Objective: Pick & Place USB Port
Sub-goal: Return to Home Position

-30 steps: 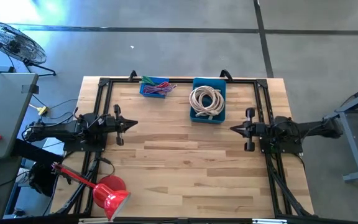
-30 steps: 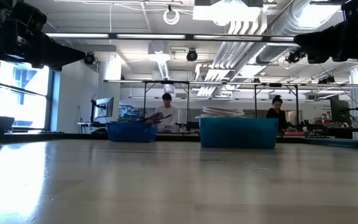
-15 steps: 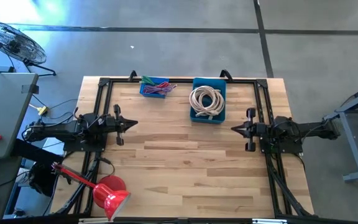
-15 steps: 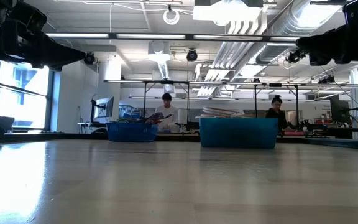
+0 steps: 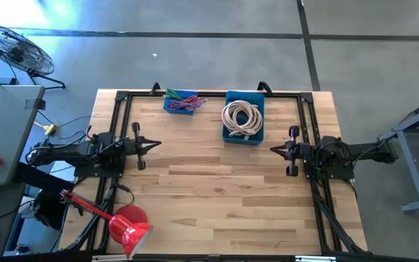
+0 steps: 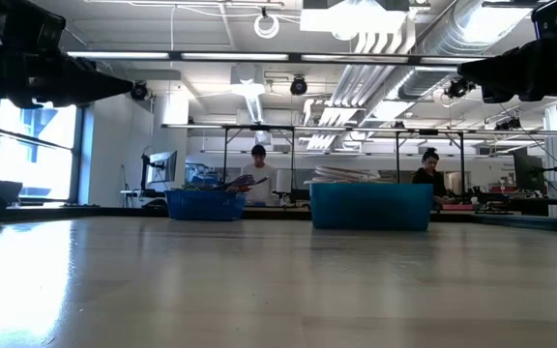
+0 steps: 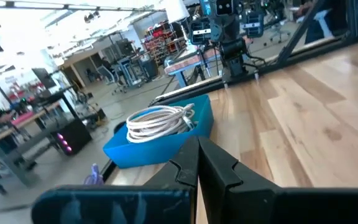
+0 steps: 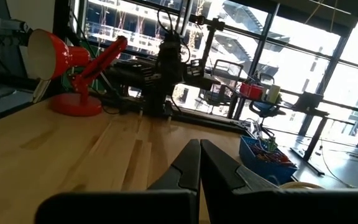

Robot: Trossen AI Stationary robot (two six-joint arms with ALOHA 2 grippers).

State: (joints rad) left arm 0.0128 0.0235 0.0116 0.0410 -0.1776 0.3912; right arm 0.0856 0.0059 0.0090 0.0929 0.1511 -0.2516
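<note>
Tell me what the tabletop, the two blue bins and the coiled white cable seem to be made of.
Tabletop: wood, pale glued strips with visible grain, a soft sheen. Larger blue bin and smaller blue bin: probably moulded plastic, even colour, smooth walls. White cable: likely a flexible plastic or rubber jacket, lying in loose loops.

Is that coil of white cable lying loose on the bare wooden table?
No, the white cable lies coiled inside the larger blue bin, not on the bare wood of the table.
</note>
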